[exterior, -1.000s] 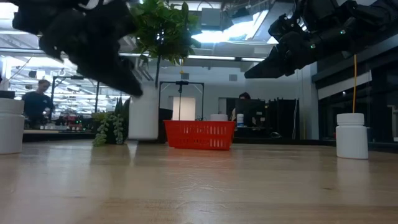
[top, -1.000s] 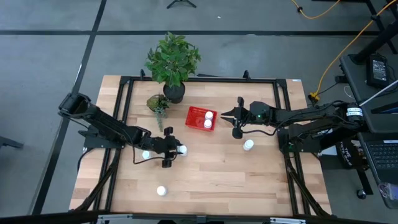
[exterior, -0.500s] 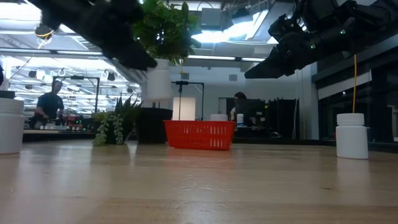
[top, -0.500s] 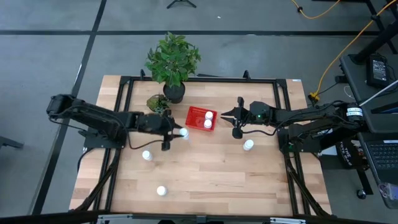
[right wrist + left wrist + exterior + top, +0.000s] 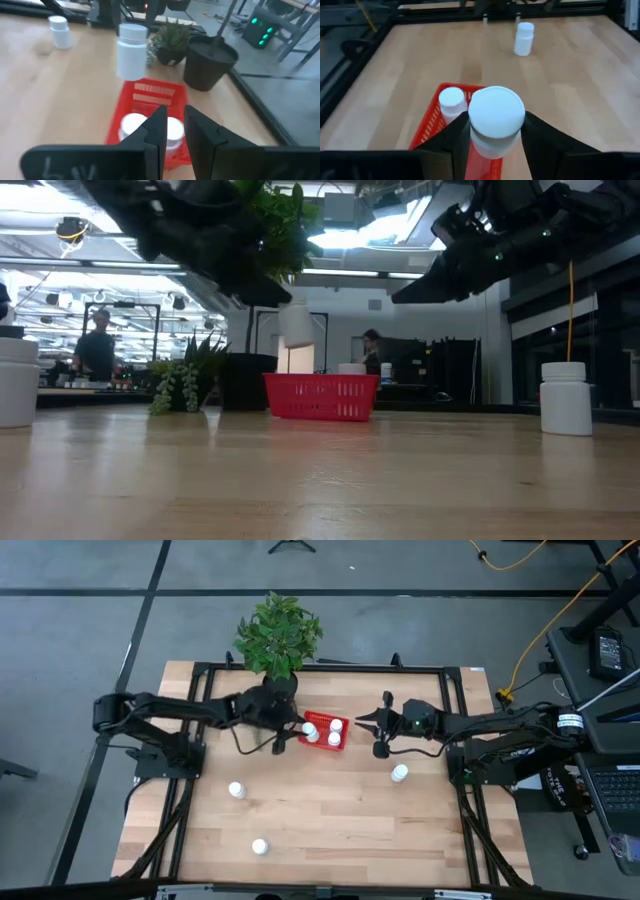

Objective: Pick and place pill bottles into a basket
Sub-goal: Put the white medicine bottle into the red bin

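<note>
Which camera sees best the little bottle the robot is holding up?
The left wrist view: the held bottle is large near its centre, pinched by the left gripper. The low and right wrist views show it hanging above the basket; the high view shows a speck.
</note>
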